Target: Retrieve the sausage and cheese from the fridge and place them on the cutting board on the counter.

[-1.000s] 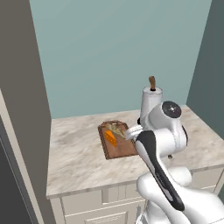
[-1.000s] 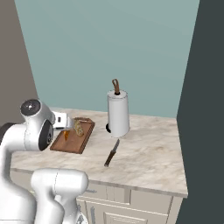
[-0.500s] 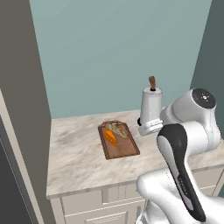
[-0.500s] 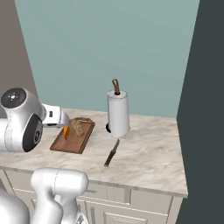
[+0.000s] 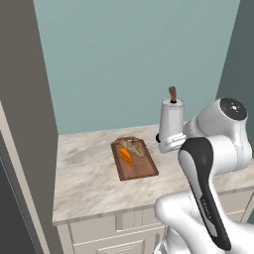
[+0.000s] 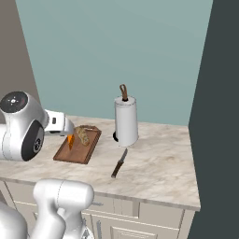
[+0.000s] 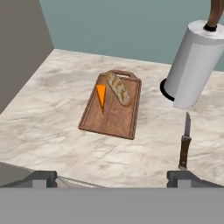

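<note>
The brown wooden cutting board lies on the pale marbled counter. On it rest the orange cheese wedge and, just beside it, a tan-brown elongated sausage. Both base views show the board with the cheese and sausage on it. My gripper hovers above the counter's near side, open and holding nothing; its fingertips stand far apart. The fridge is out of view.
A paper towel roll on a dark base stands right of the board. A knife lies in front of it on the counter. A tall grey-brown panel closes the counter's left end; a dark wall rises at its right.
My arm's elbow has swung up and back from over the board, which now shows whole. The cheese and sausage have not moved. The jaws stayed open.
</note>
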{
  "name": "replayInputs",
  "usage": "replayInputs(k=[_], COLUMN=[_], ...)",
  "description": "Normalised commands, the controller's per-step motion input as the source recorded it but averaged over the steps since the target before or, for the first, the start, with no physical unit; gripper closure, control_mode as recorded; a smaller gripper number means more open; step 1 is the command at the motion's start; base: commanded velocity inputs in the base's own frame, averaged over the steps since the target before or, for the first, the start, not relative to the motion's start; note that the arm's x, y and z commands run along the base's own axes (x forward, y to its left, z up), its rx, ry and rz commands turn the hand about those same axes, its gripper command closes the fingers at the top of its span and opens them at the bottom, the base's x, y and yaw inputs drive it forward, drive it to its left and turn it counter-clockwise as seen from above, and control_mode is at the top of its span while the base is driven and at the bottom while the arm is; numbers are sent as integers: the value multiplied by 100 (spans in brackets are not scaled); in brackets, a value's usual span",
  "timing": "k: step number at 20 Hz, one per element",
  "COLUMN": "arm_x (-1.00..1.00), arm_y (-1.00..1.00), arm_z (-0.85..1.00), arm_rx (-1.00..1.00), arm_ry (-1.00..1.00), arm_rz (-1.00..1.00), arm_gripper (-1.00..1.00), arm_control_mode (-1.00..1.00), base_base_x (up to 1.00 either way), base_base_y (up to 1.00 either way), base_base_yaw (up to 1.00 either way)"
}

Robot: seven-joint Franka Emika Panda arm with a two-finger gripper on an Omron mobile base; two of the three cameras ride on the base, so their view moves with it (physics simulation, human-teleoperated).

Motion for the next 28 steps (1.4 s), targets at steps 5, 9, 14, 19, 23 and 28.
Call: replayInputs(k=[5, 9, 14, 19, 23, 28], arm_x=[0, 0, 0, 0, 0, 0], arm_y=[0, 0, 0, 0, 0, 0], arm_z=[0, 0, 0, 0, 0, 0], arm_rx=[0, 0, 0, 0, 0, 0], arm_ry=[0, 0, 0, 0, 0, 0], arm_rz=[0, 0, 0, 0, 0, 0], arm_gripper=[-100, -100, -100, -100, -100, -100], arm_control_mode=[-100, -100, 100, 100, 100, 100], base_base_x=[0, 0, 0, 0, -25, -98], base_base_y=[0, 0, 0, 0, 0, 0], base_base_yaw=[0, 0, 0, 0, 0, 7])
